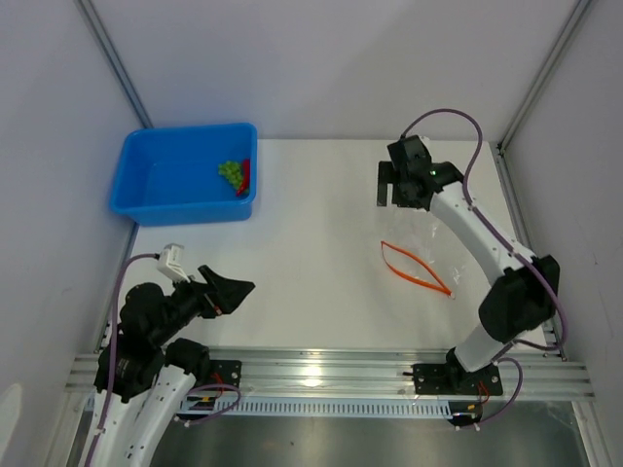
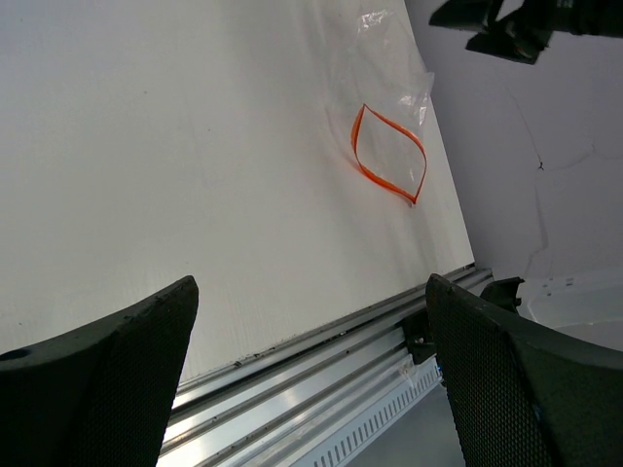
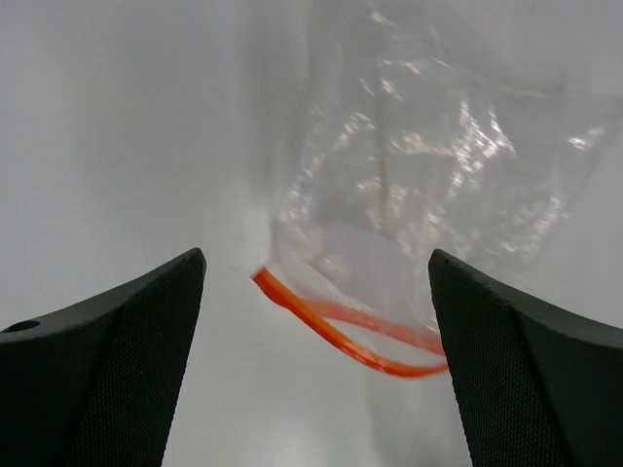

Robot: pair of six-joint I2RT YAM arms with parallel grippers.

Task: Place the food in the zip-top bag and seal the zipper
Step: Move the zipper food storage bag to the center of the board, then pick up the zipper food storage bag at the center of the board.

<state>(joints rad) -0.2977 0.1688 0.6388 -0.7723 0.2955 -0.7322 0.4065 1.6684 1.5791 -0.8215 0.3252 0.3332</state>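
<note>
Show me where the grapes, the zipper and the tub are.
grapes (image 1: 231, 172): top view, middle of the bunch.
zipper (image 3: 297, 305): right wrist view, left part of the orange strip.
tub (image 1: 180, 210): top view, its near wall.

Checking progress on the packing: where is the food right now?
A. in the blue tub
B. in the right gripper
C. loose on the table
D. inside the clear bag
A: the grapes and red piece lie in the blue tub, away from the zip-top bag.
</note>
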